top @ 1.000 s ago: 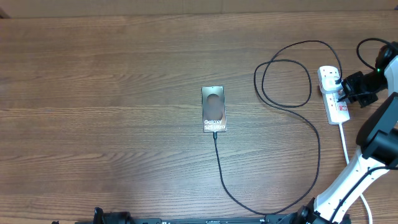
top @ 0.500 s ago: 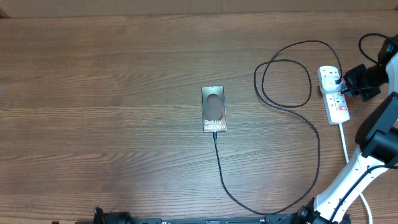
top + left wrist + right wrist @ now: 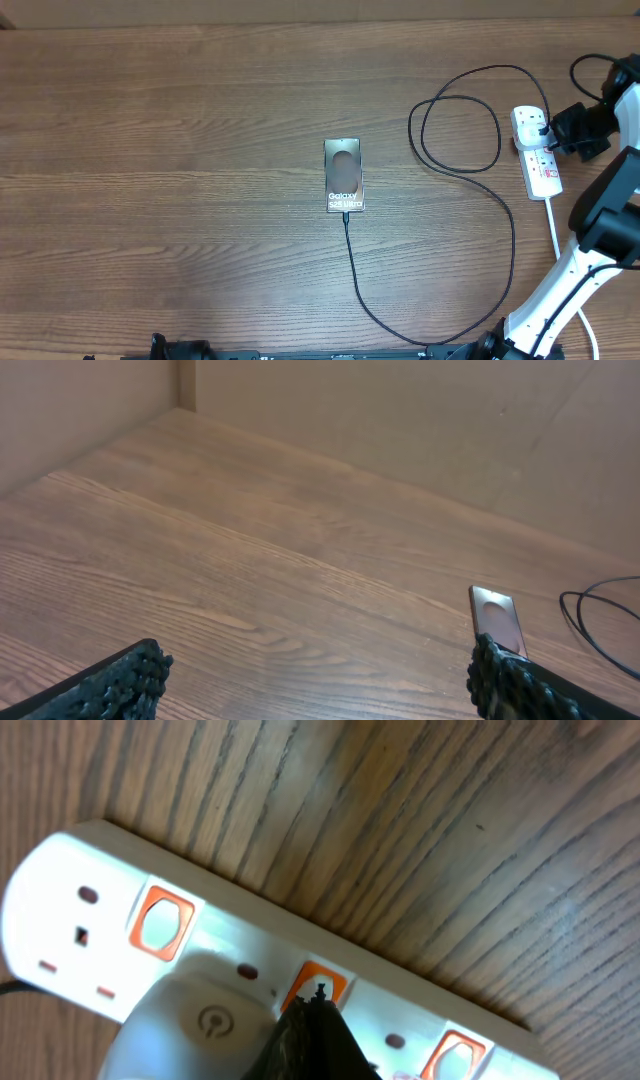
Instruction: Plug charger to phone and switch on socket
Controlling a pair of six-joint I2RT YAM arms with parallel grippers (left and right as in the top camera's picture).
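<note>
The phone [image 3: 344, 175] lies flat mid-table, text side up, and also shows in the left wrist view [image 3: 497, 622]. The charger cable [image 3: 513, 240] runs from the phone's near end, curves right, loops, and ends at a plug on the socket [image 3: 545, 175], a white power strip at the right edge. My right gripper [image 3: 572, 131] is shut, at the strip's middle. In the right wrist view its closed fingertips [image 3: 319, 992] touch an orange switch on the socket [image 3: 250, 915], beside a white rounded plug body [image 3: 195, 1020]. My left gripper [image 3: 320, 680] is open and empty, high over the table's near edge, on the left.
The strip's white cord [image 3: 555, 235] runs toward the near edge beside the right arm's base. Cardboard walls stand behind the table in the left wrist view [image 3: 420, 420]. The cable's loop [image 3: 460, 130] lies left of the strip.
My right gripper has shifted slightly away along the strip. The phone, cable and strip have not moved.
</note>
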